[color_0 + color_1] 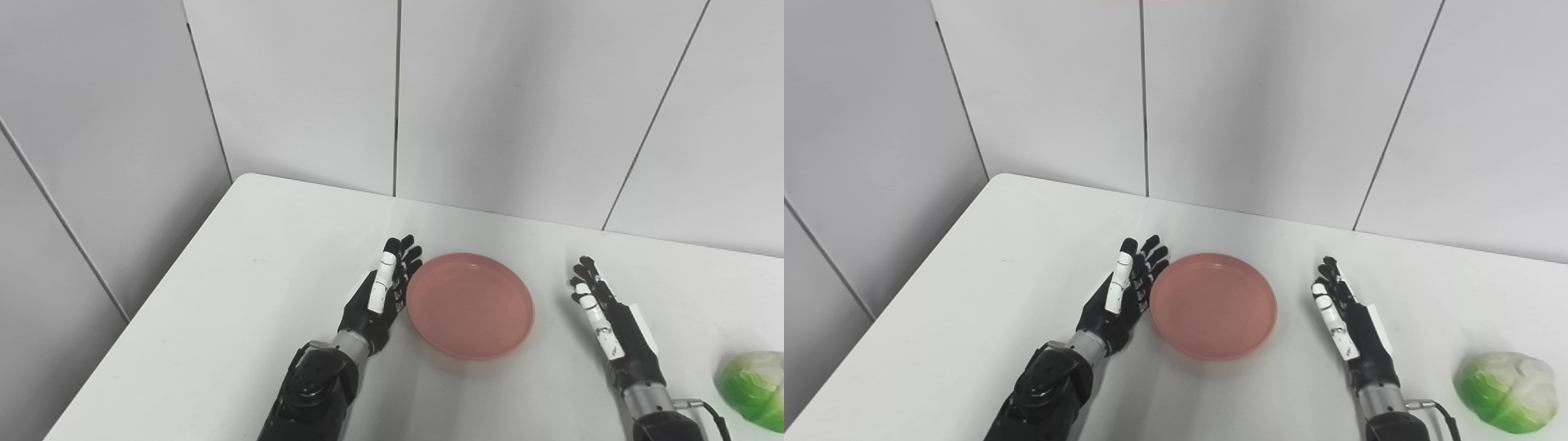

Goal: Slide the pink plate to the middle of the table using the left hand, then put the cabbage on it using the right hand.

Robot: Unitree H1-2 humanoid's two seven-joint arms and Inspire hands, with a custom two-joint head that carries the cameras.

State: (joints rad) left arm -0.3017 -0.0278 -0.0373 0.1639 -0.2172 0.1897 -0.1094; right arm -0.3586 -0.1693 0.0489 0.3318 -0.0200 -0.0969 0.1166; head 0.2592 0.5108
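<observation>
1. Right now I see the pink plate (1213, 304) lying flat on the white table (968, 294), about midway between my two hands; I use the plate as my landmark.
2. My left hand (1123, 294) stands on edge just left of the plate, palm turned toward it. Its fingers (407, 263) are stretched out straight and loosely spread, holding nothing.
3. Those fingertips sit right against the plate's left rim; from these views I cannot tell whether they actually touch it or stop just short.
4. My right hand (1349, 327) is to the right of the plate, clearly apart from its rim, also on edge with the palm facing the plate. Its fingers (588, 288) are extended and a little apart, empty.
5. The cabbage (1507, 383), green and white, rests on the table well to the right of the plate and nearer to me, beyond the right wrist and not touching the hand.
6. Behind the plate, the table's far edge meets a grey panelled wall (1249, 104).
</observation>
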